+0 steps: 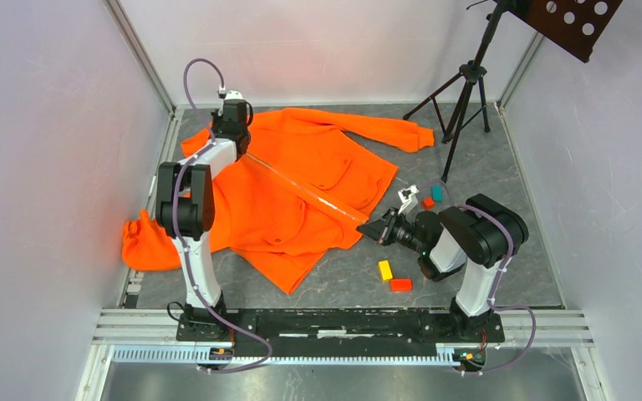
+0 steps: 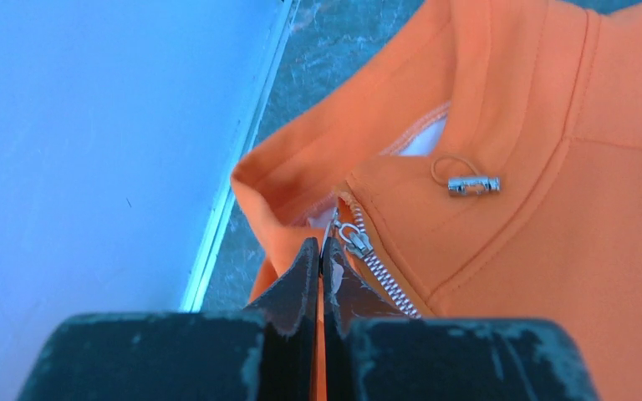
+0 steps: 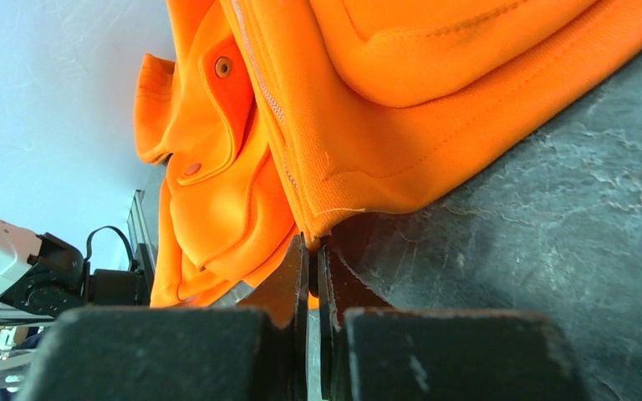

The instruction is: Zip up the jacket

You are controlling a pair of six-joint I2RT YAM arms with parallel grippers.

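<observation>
The bright orange fleece jacket (image 1: pixel 301 192) lay spread on the dark grey table (image 1: pixel 501 167). Its collar was toward 11 o'clock in the overhead view and its hem toward 4 o'clock. One sleeve reached out to 1 o'clock near the black tripod (image 1: pixel 464 92), and the other lay bunched at 8 o'clock by the left wall.

The pale front zipper (image 1: pixel 301 188) ran as a straight raised ridge from the collar down to the hem, between the two arms.

In the left wrist view, the left gripper (image 2: pixel 319 251) sat at the top of the zip. Its jaws were drawn almost together with the zipper's metal pull tab between them. The silver zipper slider (image 2: pixel 355 242) lay just beside the fingertips at their 1 o'clock, right under the collar. A small metal cord toggle (image 2: pixel 474 185) rested on the collar further toward 2 o'clock.

In the right wrist view, the right gripper (image 3: pixel 312 251) was pinched narrow on the bottom edge of the hem, where the zip ended. The jacket rose from its tips toward 12 o'clock.

A yellow block (image 1: pixel 384 270) and a red block (image 1: pixel 400 284) lay on the table at 5 o'clock of the hem. A teal block (image 1: pixel 436 193) lay at 3 o'clock. All three were apart from the cloth.
</observation>
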